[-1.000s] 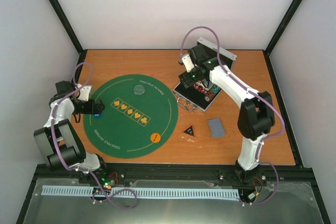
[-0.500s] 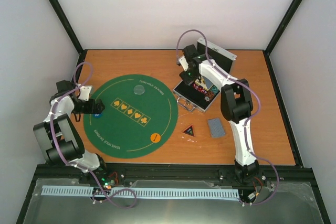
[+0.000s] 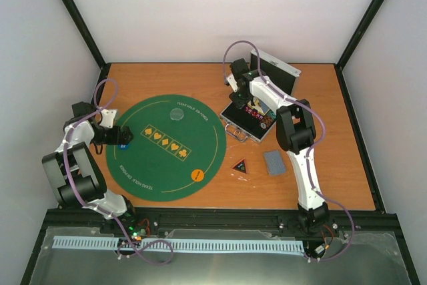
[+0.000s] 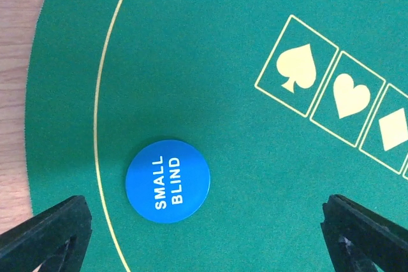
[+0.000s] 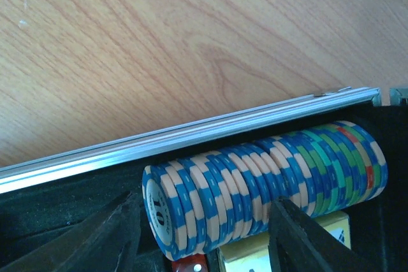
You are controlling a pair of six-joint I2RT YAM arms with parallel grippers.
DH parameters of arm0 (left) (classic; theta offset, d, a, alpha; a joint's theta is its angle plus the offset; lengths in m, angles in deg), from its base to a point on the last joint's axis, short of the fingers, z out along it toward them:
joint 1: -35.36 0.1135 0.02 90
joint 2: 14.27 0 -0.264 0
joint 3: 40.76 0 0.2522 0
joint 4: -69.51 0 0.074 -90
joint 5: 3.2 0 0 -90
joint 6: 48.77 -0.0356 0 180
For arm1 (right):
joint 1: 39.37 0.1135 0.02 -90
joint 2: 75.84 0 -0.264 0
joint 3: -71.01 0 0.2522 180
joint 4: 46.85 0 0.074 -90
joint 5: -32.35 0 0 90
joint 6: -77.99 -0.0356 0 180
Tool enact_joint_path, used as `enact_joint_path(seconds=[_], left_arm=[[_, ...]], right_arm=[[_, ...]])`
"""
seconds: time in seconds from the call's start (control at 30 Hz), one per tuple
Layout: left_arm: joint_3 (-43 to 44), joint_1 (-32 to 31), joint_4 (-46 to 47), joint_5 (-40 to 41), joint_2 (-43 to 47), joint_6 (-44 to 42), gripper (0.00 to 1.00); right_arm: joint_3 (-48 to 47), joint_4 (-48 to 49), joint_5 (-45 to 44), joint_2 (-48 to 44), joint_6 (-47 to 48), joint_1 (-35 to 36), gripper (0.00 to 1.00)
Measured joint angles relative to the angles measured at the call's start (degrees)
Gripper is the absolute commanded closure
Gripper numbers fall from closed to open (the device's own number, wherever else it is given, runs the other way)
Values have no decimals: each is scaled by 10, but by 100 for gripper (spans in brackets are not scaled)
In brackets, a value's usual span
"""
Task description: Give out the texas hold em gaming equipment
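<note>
Right pincer (image 5: 204, 207) straddling blue chips (image 5: 255, 179) in case (image 5: 191, 133), grip unclear; left pincer (image 4: 204, 208) spread wide over blue disc (image 4: 167, 181)

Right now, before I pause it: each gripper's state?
Left gripper: open, empty, above the blue disc.
Right gripper: straddling the blue chips; grip cannot be told.

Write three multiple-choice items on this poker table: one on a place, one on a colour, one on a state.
1. The SMALL BLIND disc lies on: A the green mat; B a plate; C a shelf.
2. The near-edge disc on the mat is: A purple; B orange; C black.
3. The silver case has its lid: A shut; B detached; C raised open.
Key: A, green felt surrounds it; B, plainly orange from above; C, the lid stands upright behind.
</note>
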Motion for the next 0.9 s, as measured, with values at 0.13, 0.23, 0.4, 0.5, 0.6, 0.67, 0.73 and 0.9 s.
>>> enact_joint_path(seconds=[0.13,0.23,0.4,0.5,0.6,0.67,0.73,0.9], left_arm=[[0,0,0,0,-2,0,0],[0,0,0,0,-2,0,0],[0,0,0,0,-2,0,0],[0,0,0,0,-2,0,0],[0,0,0,0,-2,0,0],[0,0,0,0,-2,0,0],[0,0,0,0,-2,0,0],[0,0,-1,-3,-2,0,0]], right_arm=[[-9,-3,1,5,2,0,47],[-10,-3,1,5,2,2,48],[-10,-4,-2,6,2,4,49],[-10,-4,-5,6,2,6,50],[-7,-3,-13,5,4,10,51],[-4,-1,-19,5,4,13,51],[1,2,-22,1,4,14,51],[12,6,-20,-7,4,18,52]])
